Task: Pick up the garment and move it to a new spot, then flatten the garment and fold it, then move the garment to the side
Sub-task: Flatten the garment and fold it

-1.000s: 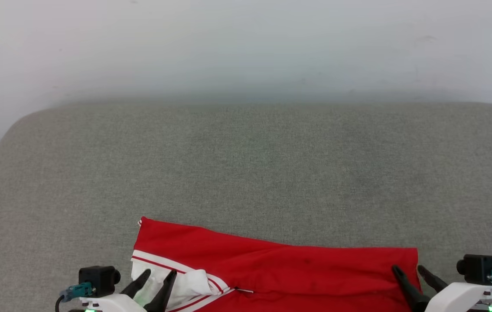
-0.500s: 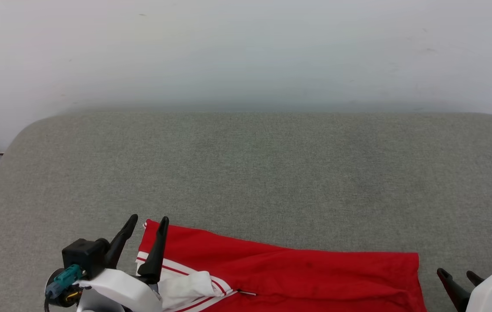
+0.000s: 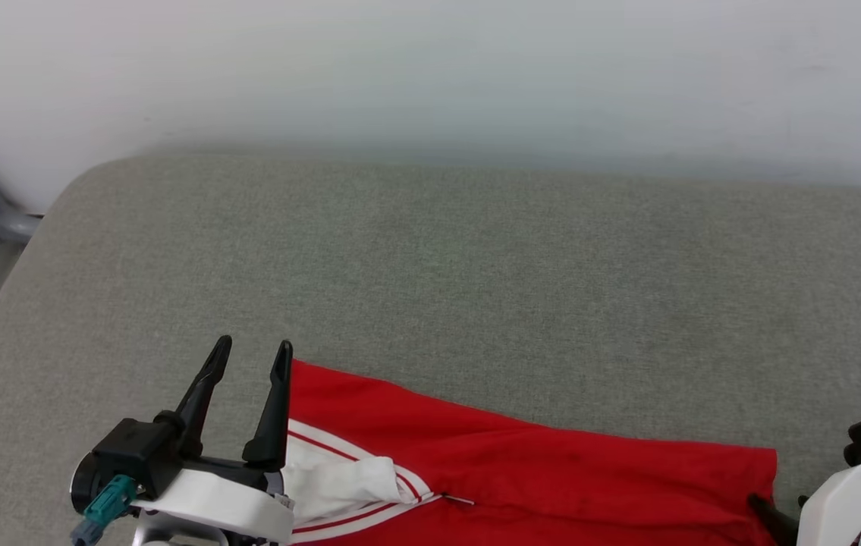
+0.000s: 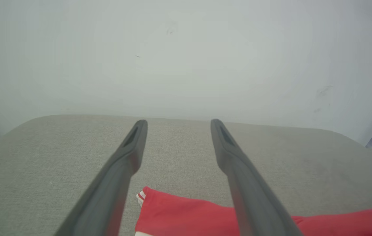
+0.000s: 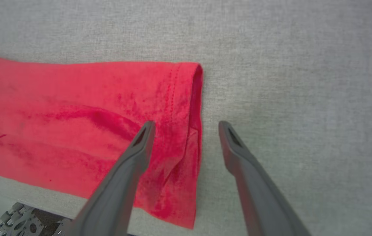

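**Both grippers spread and empty at the ends of the folded garment**

You have the left gripper (image 3: 255, 343) with its two fingers wide apart, holding nothing. The garment (image 3: 551, 478) lies as a long red band on the grey padded surface (image 3: 476, 288). Its upper corner sits just beside that gripper's right finger, and in the left wrist view the corner shows low between the fingers. A white sleeve (image 3: 339, 485) with red-striped trim lies folded just to the right of the gripper's base.

Your right gripper (image 5: 186, 123) is also spread and pinches nothing. It straddles the garment's hemmed end, with its left finger over red cloth and its right finger over bare grey surface. You cannot tell whether either finger touches the cloth.
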